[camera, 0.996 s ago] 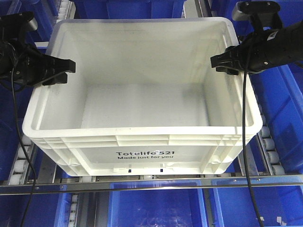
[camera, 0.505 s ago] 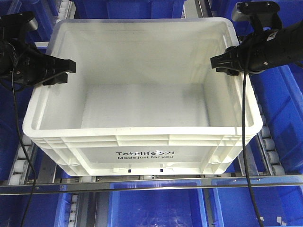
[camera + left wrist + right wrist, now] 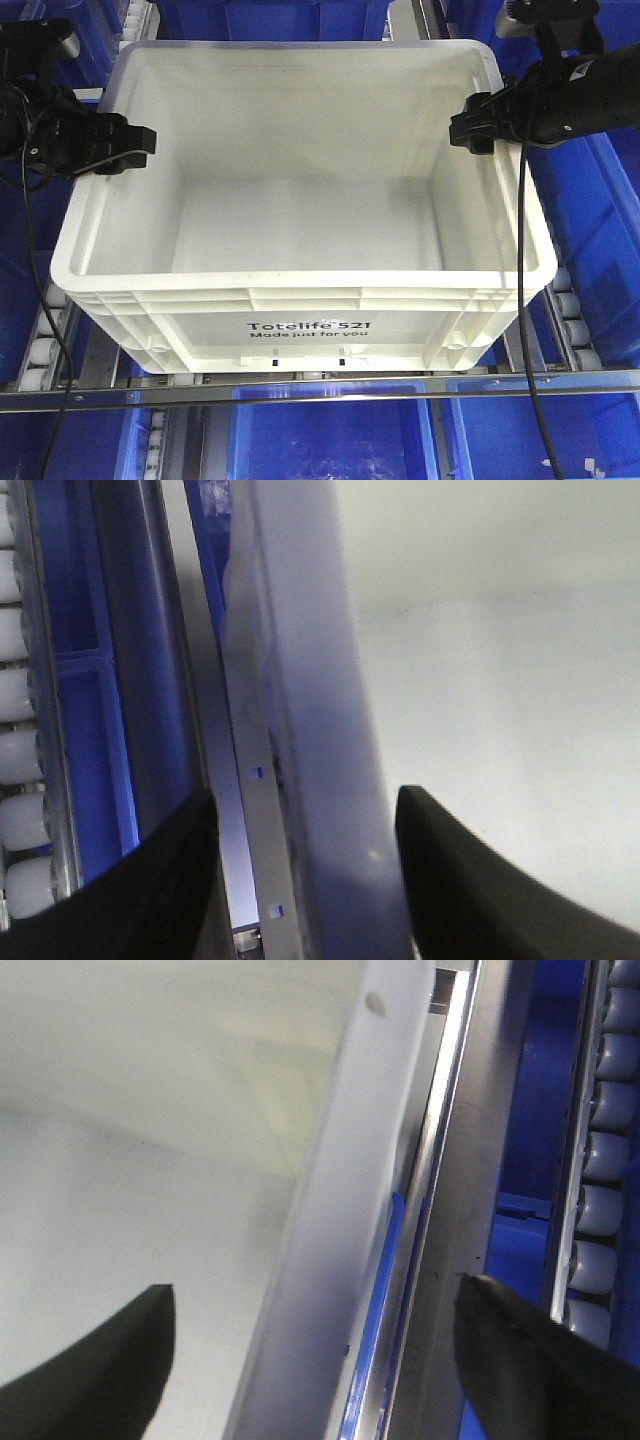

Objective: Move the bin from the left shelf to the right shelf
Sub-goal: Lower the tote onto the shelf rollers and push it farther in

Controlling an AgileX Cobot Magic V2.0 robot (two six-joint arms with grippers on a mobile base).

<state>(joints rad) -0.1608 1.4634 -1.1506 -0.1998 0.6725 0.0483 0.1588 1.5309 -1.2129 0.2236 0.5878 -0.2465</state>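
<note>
Front view. The bin: white crate, empty, printed side nearest the camera, resting on the roller lane of the shelf, with blue bins to left, right, far and below. Left gripper sits at the bin's left rim, right gripper at the right rim, both about midway along the side walls. Whether the bin is lifted off the rollers cannot be judged here; it looks seated.

Left wrist view. Left gripper: fingers spread, one outside the bin wall, one inside; a gap shows on each side, so no squeeze any more.

Right wrist view. Right gripper: fingers wide apart, straddling the right wall; no contact visible.

Status, as judged: bin set down, both grippers open and letting go; only backing the arms away remains.
</note>
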